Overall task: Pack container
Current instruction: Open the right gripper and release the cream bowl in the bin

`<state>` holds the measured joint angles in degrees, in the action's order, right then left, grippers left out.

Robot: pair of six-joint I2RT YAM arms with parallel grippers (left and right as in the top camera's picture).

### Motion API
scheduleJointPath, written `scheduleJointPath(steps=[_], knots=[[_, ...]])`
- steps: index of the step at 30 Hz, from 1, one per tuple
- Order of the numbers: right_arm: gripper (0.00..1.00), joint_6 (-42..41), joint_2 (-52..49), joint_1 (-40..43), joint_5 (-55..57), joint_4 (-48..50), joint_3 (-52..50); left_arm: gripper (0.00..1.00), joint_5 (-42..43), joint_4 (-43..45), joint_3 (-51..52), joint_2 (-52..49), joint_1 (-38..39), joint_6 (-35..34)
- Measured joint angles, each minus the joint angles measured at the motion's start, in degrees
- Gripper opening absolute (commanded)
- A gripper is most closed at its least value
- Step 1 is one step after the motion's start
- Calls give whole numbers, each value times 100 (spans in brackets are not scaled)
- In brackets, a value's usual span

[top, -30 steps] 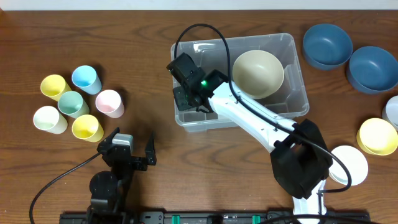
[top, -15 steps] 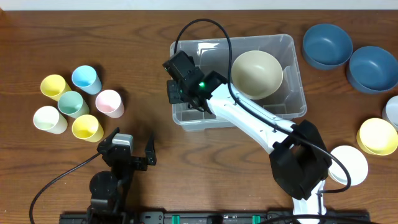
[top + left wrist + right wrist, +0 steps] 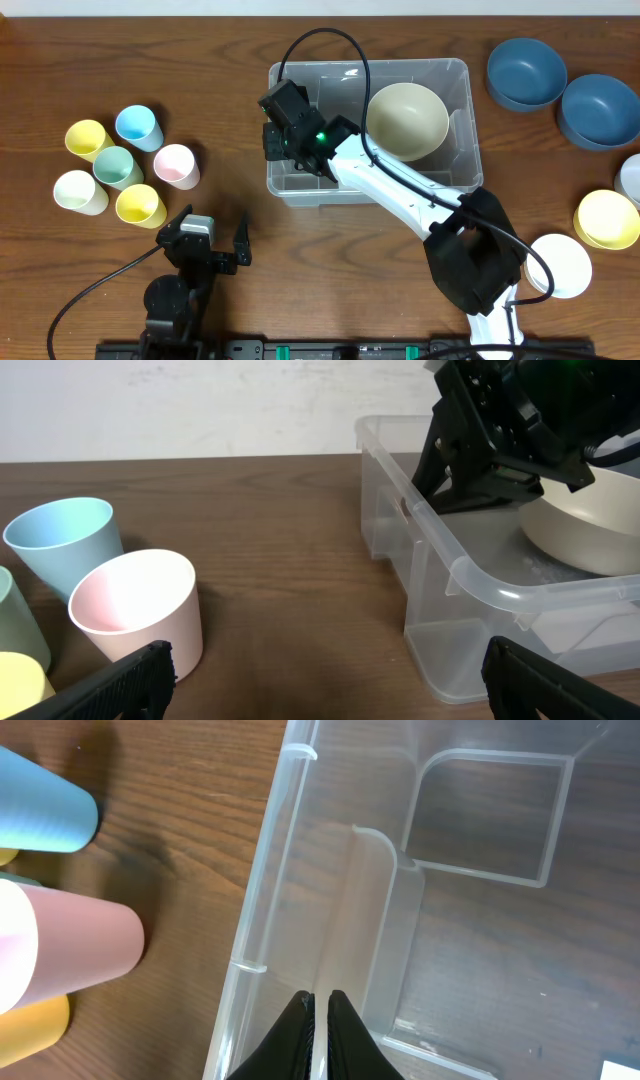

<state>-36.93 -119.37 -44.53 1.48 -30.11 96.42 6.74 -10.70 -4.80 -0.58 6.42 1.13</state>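
Right gripper [image 3: 318, 1016] pinches the left wall of the clear container [image 3: 400, 64], fingers clamped together over its rim, the white arm reaching in from the table's near edge. The container sits mid-table on the dark wooden table [image 3: 240, 60], a cream bowl [image 3: 406, 120] lying in its right half. Pastel cups [image 3: 176, 165] cluster well to its left, blue bowls [image 3: 525, 72] off to its right. Left gripper [image 3: 210, 240] rests near the front edge, jaws apart.

Looks like a robotics lab bench. Wood-grain table [image 3: 60, 40] against a bare white wall [image 3: 200, 400], black mounting rail [image 3: 330, 351] along the near edge, white robot arm [image 3: 400, 195] above.
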Motion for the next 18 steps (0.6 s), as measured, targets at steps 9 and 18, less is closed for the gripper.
scheduleJointPath(steps=[9,18], knots=[[25,289,2,92,-37,-595,367,98,0,2,0,0,0,2],[38,767,597,758,684,-2621,1600,98,-2,0,0,0,0,2]])
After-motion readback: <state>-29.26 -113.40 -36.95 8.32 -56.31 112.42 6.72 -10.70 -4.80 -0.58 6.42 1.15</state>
